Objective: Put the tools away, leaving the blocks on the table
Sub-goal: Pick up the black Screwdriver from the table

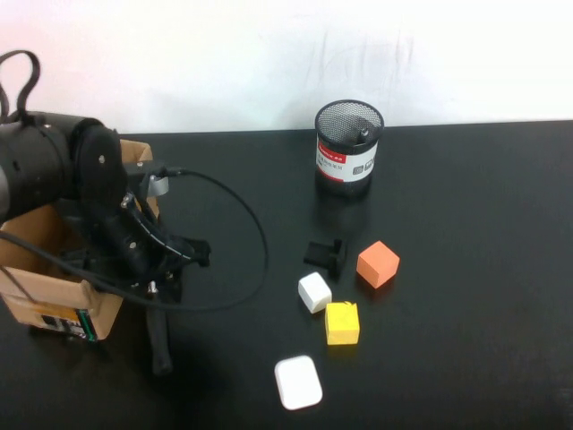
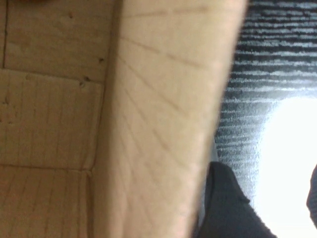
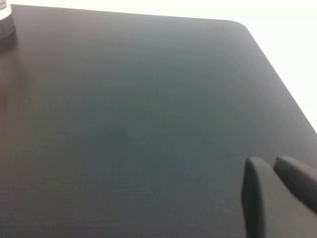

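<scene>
The job is looking nearly finished; no red-handled scissors are showing anywhere on the black table (image 1: 466, 197), and the three blocks are sitting together right of centre: one orange cube (image 1: 378, 263), one yellow cube (image 1: 341, 323) and one smaller white cube (image 1: 314, 292), all left out as asked; one small black clip (image 1: 325, 254) is lying just behind them and one flat white case (image 1: 298, 382) is lying nearer the robot; one mesh pen cup (image 1: 348, 143) is standing at the back with a single dark handle (image 1: 363, 134) poking up inside it, probably a tool; one cardboard box (image 1: 54, 291) is sitting at the left edge, its contents hidden by the arm; one slim dark shape (image 1: 161, 345) just in front of the box is part of the left gripper; the left gripper (image 2: 267, 208) is hanging at the box's wall with its fingers spread and nothing between them; the right gripper (image 3: 277, 193) is hovering over bare tabletop near a rounded corner, its fingers pressed together and carrying nothing.
</scene>
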You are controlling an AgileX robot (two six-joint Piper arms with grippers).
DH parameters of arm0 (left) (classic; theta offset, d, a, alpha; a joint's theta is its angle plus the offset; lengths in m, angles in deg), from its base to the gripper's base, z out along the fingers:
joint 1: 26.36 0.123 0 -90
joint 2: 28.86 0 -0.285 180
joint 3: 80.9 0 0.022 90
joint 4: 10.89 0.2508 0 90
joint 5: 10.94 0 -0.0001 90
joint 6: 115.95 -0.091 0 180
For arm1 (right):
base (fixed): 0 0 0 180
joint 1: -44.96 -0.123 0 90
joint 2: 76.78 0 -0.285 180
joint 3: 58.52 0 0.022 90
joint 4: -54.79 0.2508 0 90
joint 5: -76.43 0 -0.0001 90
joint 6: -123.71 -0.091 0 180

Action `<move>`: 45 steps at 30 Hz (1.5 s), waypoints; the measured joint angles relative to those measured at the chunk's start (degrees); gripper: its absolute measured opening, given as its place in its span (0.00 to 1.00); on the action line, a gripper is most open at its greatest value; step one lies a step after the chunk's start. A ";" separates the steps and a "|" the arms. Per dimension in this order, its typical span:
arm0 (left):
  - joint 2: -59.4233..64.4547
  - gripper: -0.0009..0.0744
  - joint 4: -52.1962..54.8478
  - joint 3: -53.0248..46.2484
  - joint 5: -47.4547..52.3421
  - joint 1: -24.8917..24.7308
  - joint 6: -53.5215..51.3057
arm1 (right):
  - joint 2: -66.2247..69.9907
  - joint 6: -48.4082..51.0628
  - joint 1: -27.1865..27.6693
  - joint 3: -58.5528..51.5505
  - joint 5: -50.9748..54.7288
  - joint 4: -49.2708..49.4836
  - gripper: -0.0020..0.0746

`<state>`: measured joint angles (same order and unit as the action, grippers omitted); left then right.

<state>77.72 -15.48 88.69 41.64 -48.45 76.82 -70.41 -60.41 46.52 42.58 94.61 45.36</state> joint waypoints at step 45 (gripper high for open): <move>-3.17 0.01 -2.54 2.56 7.00 -4.44 2.06 | 0.00 0.00 0.00 0.00 0.00 0.01 0.02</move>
<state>74.55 -18.02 91.25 48.64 -52.90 78.89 -70.41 -60.41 46.52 42.58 94.61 45.37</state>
